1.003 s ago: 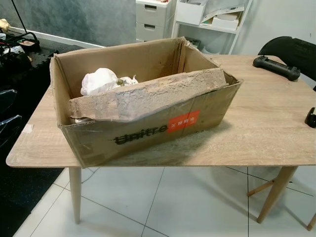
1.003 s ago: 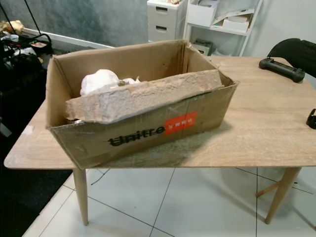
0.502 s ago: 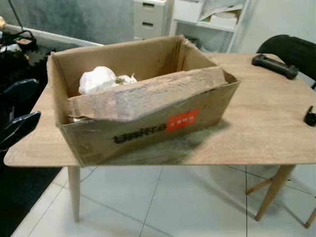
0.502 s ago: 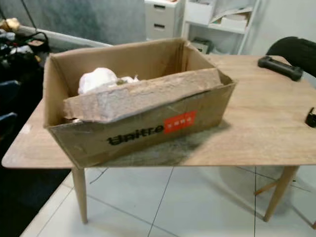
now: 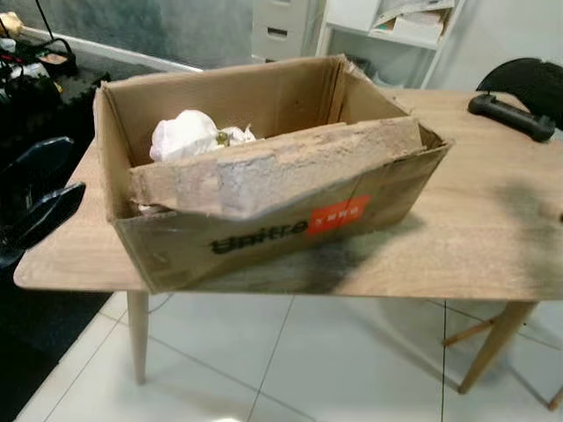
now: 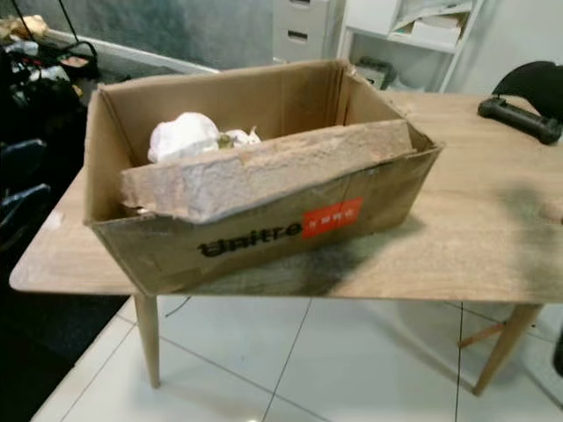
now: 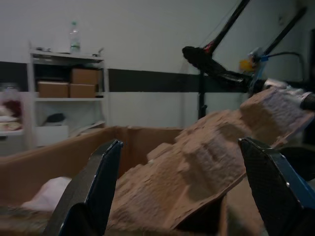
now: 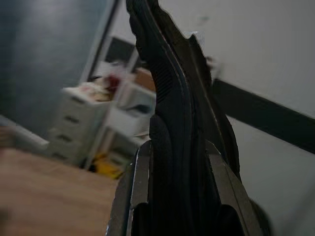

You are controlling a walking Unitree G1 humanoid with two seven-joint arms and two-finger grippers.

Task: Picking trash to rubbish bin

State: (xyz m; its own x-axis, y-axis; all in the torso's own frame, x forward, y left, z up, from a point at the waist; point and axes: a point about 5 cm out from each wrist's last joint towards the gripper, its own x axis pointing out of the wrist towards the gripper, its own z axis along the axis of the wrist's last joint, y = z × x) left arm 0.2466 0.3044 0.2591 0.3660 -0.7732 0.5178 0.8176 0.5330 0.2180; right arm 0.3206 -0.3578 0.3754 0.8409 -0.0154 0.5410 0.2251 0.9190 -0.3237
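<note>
Left gripper point(image 7: 179, 189) open, left of cardboard box point(image 5: 264, 237); right gripper point(image 8: 172, 123) closed on a black object. Crumpled white trash point(image 5: 186, 136) in box's far-left corner: light, soft. Pinch the bunched top.

- My head views: bright, even daylight, slightly soft with motion blur.
- Cardboard box point(image 5: 264, 167): casts soft shadow on table point(image 5: 493, 229).
- My wrist views: dim, background blurred.

Hidden and cut-off parts around the cardboard box point(image 5: 264, 220)

You see the white crumpled trash point(image 5: 186, 137) only partly, because the torn flap point(image 5: 281, 167) covers the box's inside; beside the box, the left gripper point(image 5: 40, 207) is blurred and cut by the edge.
</note>
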